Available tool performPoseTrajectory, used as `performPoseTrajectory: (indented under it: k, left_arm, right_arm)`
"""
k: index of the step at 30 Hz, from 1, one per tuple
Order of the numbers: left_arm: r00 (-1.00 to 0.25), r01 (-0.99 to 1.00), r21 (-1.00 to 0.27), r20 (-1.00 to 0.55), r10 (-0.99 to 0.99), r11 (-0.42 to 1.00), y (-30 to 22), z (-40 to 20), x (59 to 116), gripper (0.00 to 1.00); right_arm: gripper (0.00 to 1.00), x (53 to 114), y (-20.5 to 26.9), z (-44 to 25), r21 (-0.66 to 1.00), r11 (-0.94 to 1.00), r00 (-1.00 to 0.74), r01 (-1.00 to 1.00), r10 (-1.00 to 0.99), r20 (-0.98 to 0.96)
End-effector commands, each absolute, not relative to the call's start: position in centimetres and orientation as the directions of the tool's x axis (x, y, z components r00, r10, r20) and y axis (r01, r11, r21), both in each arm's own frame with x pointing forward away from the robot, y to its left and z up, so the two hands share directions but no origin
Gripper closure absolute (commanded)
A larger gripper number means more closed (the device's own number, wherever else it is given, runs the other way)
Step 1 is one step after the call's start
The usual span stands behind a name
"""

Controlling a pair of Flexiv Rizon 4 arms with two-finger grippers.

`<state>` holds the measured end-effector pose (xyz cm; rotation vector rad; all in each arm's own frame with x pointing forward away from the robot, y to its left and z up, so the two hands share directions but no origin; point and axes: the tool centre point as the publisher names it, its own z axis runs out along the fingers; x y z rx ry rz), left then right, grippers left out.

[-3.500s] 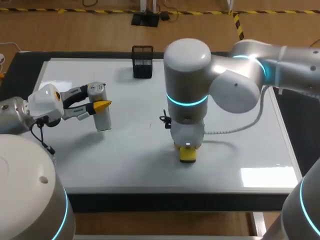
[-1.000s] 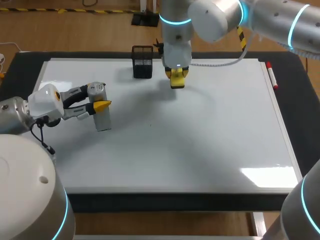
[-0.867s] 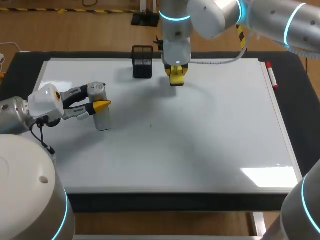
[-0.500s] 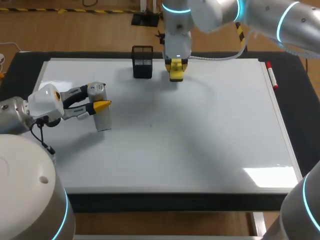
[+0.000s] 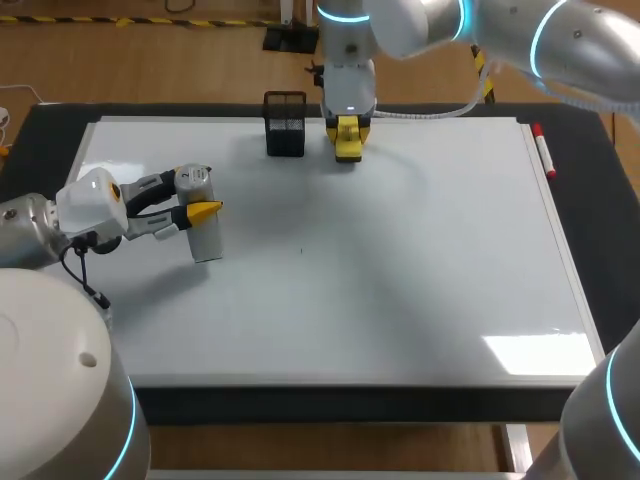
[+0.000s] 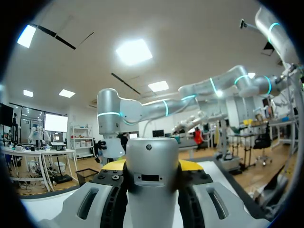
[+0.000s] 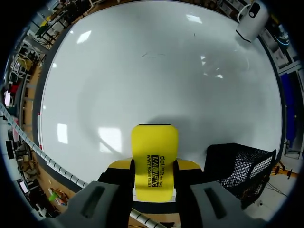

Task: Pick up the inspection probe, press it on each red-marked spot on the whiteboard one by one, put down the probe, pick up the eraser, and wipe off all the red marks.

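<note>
Left end effector (image 5: 196,196), right end effector (image 5: 348,140), both clamped.

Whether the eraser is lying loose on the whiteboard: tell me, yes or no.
No: the yellow eraser is clamped between the fingers of the right gripper, next to the black mesh basket.

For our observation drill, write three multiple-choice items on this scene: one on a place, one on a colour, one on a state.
1. Where is the eraser? A lying loose; B in the right gripper, beside the mesh basket; C inside that basket.
2. What colour is the eraser? A red; B blue; C yellow.
3. The left gripper is: A shut on the probe; B open; C out of view.
Key: B, its fingers clasp it by the basket; C, plainly yellow; A, both fingers touch the probe.
</note>
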<state>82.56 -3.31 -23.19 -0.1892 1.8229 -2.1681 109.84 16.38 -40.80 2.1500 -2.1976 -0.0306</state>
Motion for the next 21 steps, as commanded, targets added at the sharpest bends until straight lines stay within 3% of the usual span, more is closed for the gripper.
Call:
performPoseTrajectory:
  k: [1,21]
  left_arm:
    - [-0.946,0.144,-0.978,-0.092,-0.312,-0.149,-3.3,-23.1,82.5,1.00]
    - [-0.946,0.144,-0.978,-0.092,-0.312,-0.149,-3.3,-23.1,82.5,1.00]
  right_arm:
    - [1.00,110.4,16.4,-40.9,0.072,0.026,-0.023,-0.997,-0.999,0.046]
    - [1.00,111.0,16.0,-42.2,0.048,0.019,-0.016,-0.999,-0.998,0.057]
